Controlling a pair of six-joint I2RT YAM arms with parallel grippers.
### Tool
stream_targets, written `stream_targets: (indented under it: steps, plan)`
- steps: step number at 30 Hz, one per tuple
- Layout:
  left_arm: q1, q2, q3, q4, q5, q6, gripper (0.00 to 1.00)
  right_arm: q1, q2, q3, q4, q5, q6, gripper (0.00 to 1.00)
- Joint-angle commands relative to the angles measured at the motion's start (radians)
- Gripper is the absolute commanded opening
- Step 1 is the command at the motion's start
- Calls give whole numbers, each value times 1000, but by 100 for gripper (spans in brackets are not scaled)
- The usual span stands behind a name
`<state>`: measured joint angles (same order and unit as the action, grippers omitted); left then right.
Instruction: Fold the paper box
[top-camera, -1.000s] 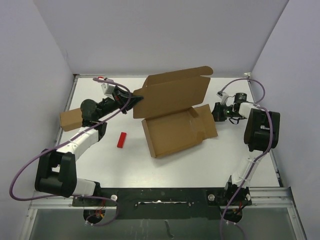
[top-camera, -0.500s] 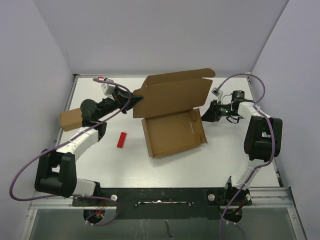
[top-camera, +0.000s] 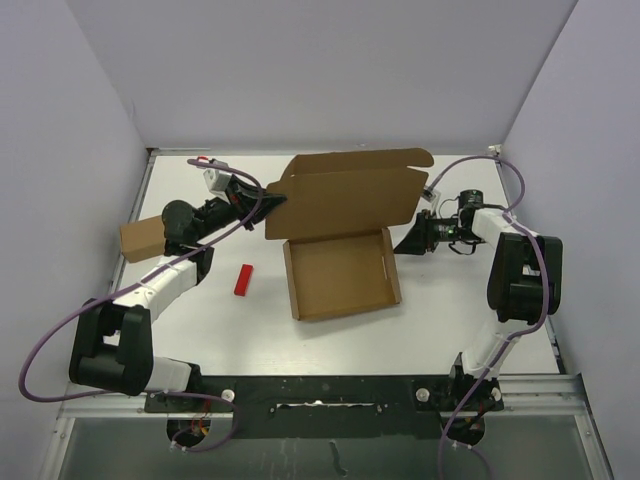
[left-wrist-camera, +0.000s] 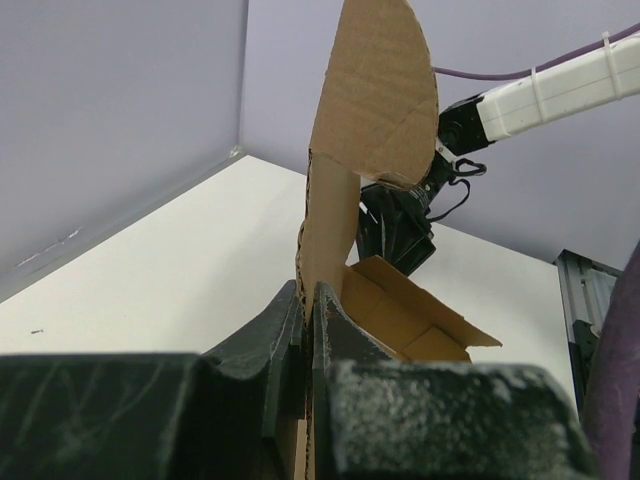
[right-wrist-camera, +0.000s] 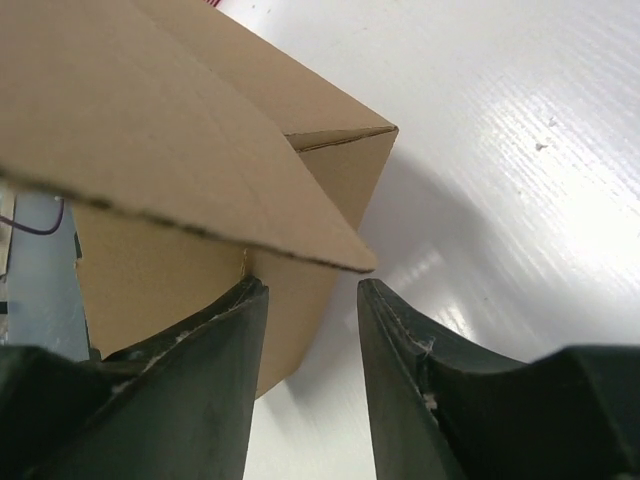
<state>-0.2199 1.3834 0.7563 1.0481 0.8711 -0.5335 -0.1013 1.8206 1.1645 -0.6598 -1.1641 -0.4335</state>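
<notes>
Small cardboard box (top-camera: 141, 238): sits at the far left of the surface (top-camera: 300, 340), partly behind the left arm and well apart from the work.
Left end effector (top-camera: 272, 197): its fingers (left-wrist-camera: 285, 320) are pressed together on the left edge of the raised lid panel, holding that panel up on edge.
Red block (top-camera: 243, 280): lies loose between the left arm and the tray, touching neither.
Paper box (top-camera: 340, 275): in the middle of the surface, its shallow tray flat and open upward, with the lid rising from its far side.
Right end effector (top-camera: 407, 241): fingers apart and gripping nothing, just beside the tray's right wall, with the lid's corner flap above it in the wrist view.
Done so far: the tray looks formed, with the right side wall standing upright and the lid lifted.
Left to do: by the look of it, the lid must come down over the tray and its flaps be tucked in; roughly the middle of the job.
</notes>
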Motion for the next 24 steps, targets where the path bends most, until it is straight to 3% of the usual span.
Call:
stream_targets:
  steps: [1,17,24]
  plan:
    - [1,-61,7,43,-15,15,0,13,-60,-23,19,-69,24,43]
    - [2,-61,4,38,-21,18,0,15,-86,-112,122,-144,144,53]
    - [2,-65,0,37,-37,17,0,41,-126,-189,236,-70,242,61]
